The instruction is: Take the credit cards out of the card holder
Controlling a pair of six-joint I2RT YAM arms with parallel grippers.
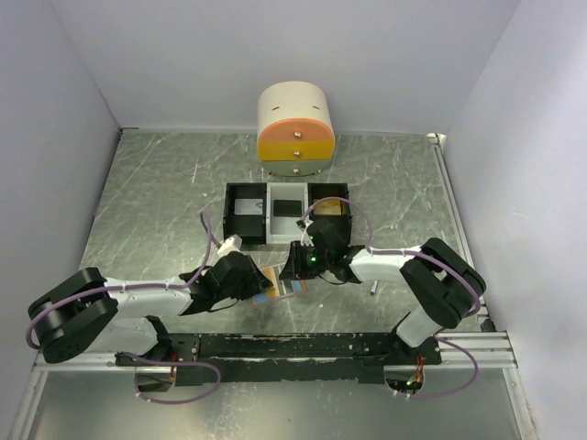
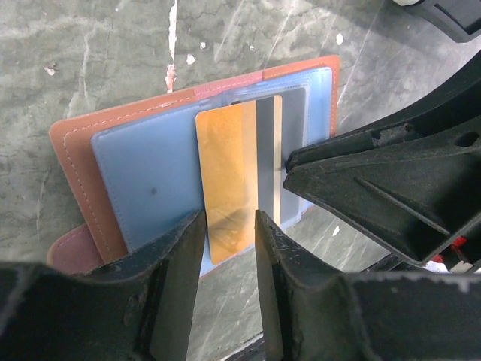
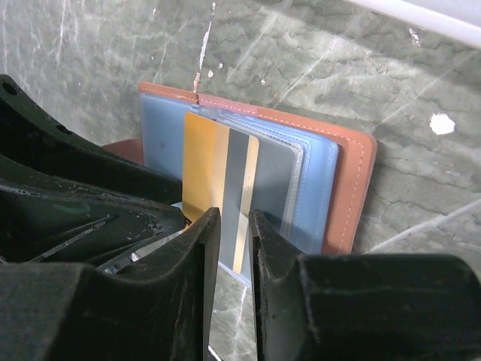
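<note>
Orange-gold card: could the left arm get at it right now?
Probably yes: the left fingers hang open just at the protruding end of the orange-gold card, nothing between; the right fingers crowd its side edge.

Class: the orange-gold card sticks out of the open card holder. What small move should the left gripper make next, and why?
Probably close the left gripper on the orange-gold card and draw it clear. The card's free end lies between that gripper's parted fingers, while the rest sits in the blue sleeve of the card holder.
</note>
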